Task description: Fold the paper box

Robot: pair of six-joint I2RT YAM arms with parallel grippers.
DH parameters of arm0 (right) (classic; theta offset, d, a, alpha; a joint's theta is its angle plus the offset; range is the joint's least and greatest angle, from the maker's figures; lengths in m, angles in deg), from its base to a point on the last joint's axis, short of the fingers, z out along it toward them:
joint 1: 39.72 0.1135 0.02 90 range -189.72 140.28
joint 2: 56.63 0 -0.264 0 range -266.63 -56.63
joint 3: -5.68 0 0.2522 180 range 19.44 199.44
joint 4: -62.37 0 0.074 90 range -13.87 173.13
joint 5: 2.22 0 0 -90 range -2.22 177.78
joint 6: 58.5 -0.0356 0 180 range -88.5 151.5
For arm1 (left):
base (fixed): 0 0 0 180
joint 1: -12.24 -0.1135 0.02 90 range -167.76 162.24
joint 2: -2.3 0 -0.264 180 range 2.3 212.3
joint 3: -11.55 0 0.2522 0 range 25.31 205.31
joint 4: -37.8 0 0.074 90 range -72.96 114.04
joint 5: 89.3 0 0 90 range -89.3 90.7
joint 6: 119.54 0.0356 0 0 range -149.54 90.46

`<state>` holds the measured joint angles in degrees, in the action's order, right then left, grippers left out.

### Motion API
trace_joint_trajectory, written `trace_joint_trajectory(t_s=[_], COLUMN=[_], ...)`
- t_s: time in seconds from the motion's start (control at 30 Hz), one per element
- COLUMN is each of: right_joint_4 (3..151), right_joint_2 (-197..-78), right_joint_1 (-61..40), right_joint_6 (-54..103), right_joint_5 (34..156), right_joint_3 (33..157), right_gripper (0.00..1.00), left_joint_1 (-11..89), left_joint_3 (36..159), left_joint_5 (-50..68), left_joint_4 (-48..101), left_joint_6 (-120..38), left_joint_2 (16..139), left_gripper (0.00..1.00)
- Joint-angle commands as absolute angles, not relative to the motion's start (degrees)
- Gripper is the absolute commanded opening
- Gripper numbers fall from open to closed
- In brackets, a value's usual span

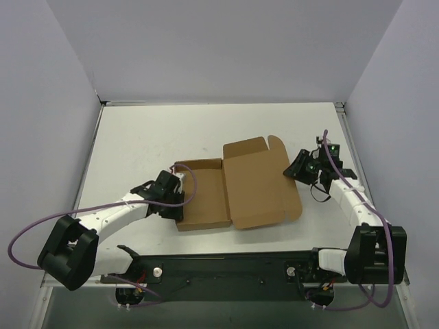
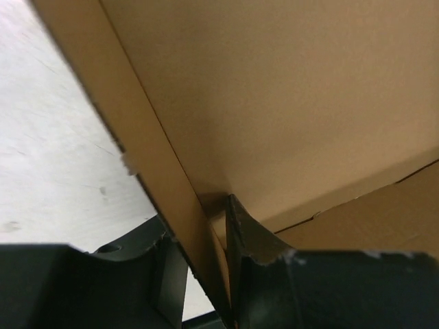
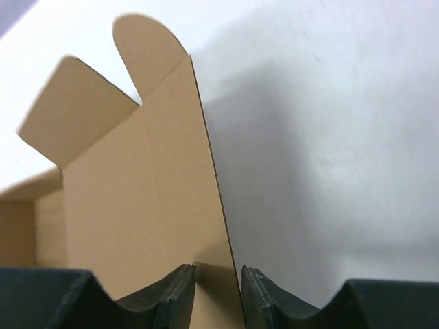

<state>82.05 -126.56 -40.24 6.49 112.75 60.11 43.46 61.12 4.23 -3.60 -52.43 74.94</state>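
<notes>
The paper box (image 1: 257, 181) is brown cardboard lying at the table's middle. Its shallow tray is on the left and its lid lies open to the right, with a rounded tab at the far corner. My left gripper (image 1: 177, 194) is at the tray's left wall. In the left wrist view, the left gripper (image 2: 202, 240) is shut on that upright wall (image 2: 158, 164). My right gripper (image 1: 296, 168) is at the lid's right edge. In the right wrist view, the right gripper (image 3: 218, 271) has a finger on each side of the raised lid panel (image 3: 137, 192), closing in on it.
The white table (image 1: 151, 137) is bounded by grey walls at the left, back and right. A black mounting rail (image 1: 226, 264) runs along the near edge between the arm bases. Purple cables loop from both arms.
</notes>
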Motion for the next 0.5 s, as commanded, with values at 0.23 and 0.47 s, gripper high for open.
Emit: trace_joint_trajectory(t_s=[0.23, 0.47], right_joint_4=[80.88, 84.65], right_joint_2=[-136.52, -133.97], right_joint_1=[-27.95, -23.2], right_joint_6=[10.76, 13.57], right_joint_5=[121.8, 115.91], right_joint_3=[74.99, 77.8], right_gripper=[0.31, 0.34], left_joint_1=[51.35, 53.19], left_joint_3=[61.35, 61.52], left_joint_5=[8.61, 7.91], left_joint_4=[9.71, 12.08], left_joint_6=[-62.85, -64.87], left_joint_2=[74.99, 76.3], left_gripper=[0.34, 0.34])
